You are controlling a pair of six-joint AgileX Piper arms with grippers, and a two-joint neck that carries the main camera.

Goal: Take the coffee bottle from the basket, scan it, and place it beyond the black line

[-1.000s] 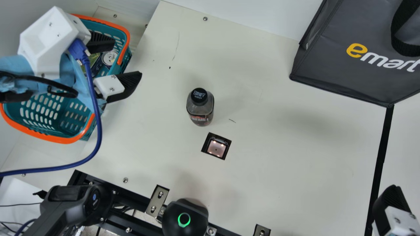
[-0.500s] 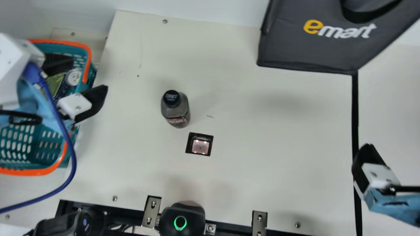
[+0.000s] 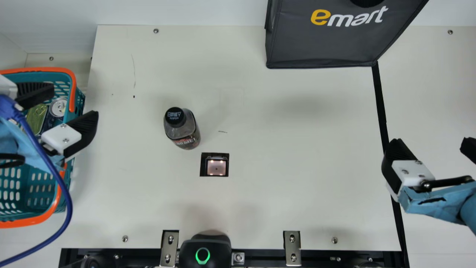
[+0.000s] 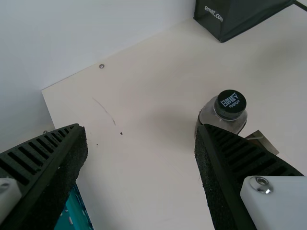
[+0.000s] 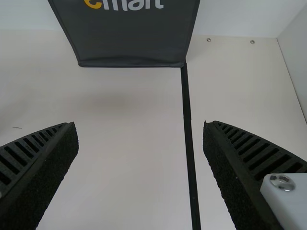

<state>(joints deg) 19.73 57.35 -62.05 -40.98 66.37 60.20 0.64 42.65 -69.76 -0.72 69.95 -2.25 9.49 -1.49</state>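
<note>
The coffee bottle point(image 3: 182, 128) stands upright on the table, just behind and left of the scanner window point(image 3: 216, 166). My left gripper point(image 3: 74, 102) is open over the right side of the basket point(image 3: 70, 80), apart from the bottle. In the left wrist view, the bottle point(image 4: 229, 108) shows beyond one finger of the open left gripper point(image 4: 141, 132). At the right, my open right gripper point(image 3: 433, 143) is above the black line point(image 3: 382, 108). In the right wrist view, the black line point(image 5: 188, 129) runs between the fingers of the right gripper point(image 5: 140, 124).
A dark grey shopping bag point(image 3: 323, 44) stands at the back, its corner by the line's far end. Inside the basket lie a can point(image 3: 58, 107) and a green package point(image 3: 36, 118). A black device with a green ring point(image 3: 204, 251) is at the front edge.
The camera has turned, shifting the whole main view. More of my right gripper shows now, both fingers included. The bottle stays standing by the scanner window, and my left gripper remains open near the basket.
</note>
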